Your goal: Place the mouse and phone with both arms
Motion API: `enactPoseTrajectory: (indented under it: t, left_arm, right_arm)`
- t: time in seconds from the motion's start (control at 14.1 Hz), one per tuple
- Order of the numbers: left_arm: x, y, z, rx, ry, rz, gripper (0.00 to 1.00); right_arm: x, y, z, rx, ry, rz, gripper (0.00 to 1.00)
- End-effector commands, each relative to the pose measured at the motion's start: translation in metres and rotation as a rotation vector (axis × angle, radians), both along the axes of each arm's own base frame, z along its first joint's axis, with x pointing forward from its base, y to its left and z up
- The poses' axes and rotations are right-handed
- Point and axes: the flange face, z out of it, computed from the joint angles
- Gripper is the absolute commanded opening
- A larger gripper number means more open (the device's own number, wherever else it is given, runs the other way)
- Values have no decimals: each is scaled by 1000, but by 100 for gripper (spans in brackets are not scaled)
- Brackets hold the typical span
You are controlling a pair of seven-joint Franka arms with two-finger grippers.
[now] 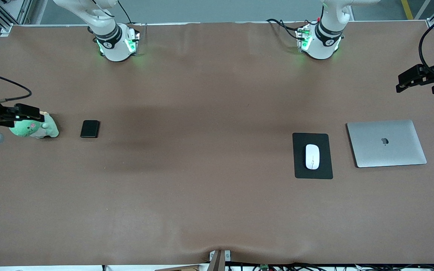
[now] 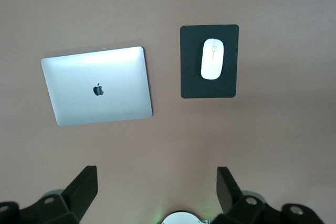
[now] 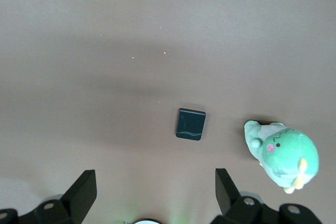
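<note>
On mouse pad [image 1: 312, 155] mouse [image 1: 312, 156], phone [image 1: 89, 128] apart

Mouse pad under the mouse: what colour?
Plain black mouse pad, clearest in the left wrist view, under the white mouse.

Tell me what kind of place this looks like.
Probably a robotics lab staged as a desk: two arm bases bolted along a brown-covered table, aluminium framing at its corners, and desk props laid out, a closed laptop, a mouse on a mouse pad, a phone and a plush toy.
</note>
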Motion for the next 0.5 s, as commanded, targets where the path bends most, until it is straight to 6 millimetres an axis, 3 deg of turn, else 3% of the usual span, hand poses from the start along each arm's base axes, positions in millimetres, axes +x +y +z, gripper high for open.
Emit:
enactPoseTrajectory:
  t: [0.0, 0.07, 0.21, 0.43]
  left_arm:
    - [-2, 12, 6, -5, -9, -19, 100]
    - [-2, 13, 6, -5, -9, -16, 100]
    - [-3, 13, 7, -5, -9, -16, 100]
    - [-3, 11, 7, -4, -9, -8, 100]
  right_arm:
    - [-7, 18, 44, -1, -19, 40, 100]
    - [-9, 20, 46, -3, -21, 43, 100]
    - [-36, 23, 82, -6, -51, 42, 100]
    - [-65, 15, 90, 7, -56, 28, 100]
